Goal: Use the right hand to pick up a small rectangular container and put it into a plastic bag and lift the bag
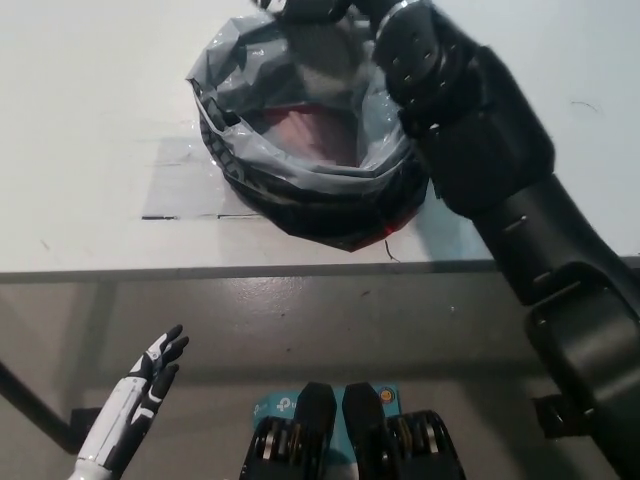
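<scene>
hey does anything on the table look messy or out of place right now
Nothing spilled or damaged. The plastic bag sits crumpled and open near the table edge, reddish contents visible inside. The right hand is at its far rim; the left hand rests low.
</scene>
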{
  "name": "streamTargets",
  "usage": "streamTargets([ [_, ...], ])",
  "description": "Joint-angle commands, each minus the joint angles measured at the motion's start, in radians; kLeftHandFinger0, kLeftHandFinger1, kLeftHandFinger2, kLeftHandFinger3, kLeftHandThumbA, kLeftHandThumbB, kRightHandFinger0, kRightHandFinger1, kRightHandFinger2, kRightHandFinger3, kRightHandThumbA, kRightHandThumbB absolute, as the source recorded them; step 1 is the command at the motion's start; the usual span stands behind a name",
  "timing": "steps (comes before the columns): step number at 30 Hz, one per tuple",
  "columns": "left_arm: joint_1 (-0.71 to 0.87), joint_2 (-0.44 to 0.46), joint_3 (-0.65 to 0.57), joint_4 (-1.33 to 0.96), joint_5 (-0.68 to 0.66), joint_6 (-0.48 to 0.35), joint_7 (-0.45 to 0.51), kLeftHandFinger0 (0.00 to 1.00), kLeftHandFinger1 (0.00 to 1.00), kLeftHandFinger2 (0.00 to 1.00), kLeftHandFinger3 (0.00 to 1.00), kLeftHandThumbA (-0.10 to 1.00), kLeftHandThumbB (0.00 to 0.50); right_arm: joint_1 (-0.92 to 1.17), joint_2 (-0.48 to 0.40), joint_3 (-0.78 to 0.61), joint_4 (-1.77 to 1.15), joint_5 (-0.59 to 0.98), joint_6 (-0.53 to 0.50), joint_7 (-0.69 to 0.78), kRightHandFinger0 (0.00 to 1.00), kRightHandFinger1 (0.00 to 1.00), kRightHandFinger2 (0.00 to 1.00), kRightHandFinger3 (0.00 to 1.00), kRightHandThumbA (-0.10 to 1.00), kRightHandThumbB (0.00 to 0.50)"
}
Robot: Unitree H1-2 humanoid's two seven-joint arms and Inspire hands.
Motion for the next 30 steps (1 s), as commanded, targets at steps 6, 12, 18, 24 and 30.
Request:
streamTargets([
  [6, 0.0, 0.03, 0.0, -0.033, 0.013, -0.005, -0.024, 0.97, 1.0, 1.0, 1.0, 1.0, 0.209, 0.001, -0.017, 0.082, 0.067, -0.061, -0.163, -0.066, 0.0, 0.43, 0.87, 0.95, -0.1, 0.174],
  [12, -0.007, 0.027, -0.001, -0.034, 0.021, -0.004, -0.024, 0.96, 1.0, 1.0, 1.0, 1.0, 0.216, 0.016, -0.036, 0.109, 0.08, -0.077, -0.181, -0.063, 0.0, 0.45, 0.88, 0.98, -0.1, 0.187],
  [18, -0.012, 0.033, -0.001, -0.036, 0.035, -0.007, -0.028, 0.94, 1.0, 1.0, 1.0, 1.0, 0.236, 0.02, -0.048, 0.163, 0.116, -0.11, -0.205, -0.048, 0.04, 0.47, 0.86, 0.91, -0.1, 0.199],
  [24, -0.018, 0.034, 0.003, -0.035, 0.035, -0.005, -0.031, 0.93, 1.0, 1.0, 1.0, 1.0, 0.264, -0.026, -0.082, 0.256, 0.12, -0.124, -0.092, 0.209, 1.0, 1.0, 1.0, 1.0, 0.63, 0.408],
  [30, -0.019, 0.032, 0.004, -0.036, 0.036, -0.004, -0.03, 0.93, 1.0, 1.0, 1.0, 1.0, 0.267, -0.035, -0.119, 0.308, 0.068, -0.144, -0.063, 0.289, 1.0, 1.0, 1.0, 1.0, 0.95, 0.5],
])
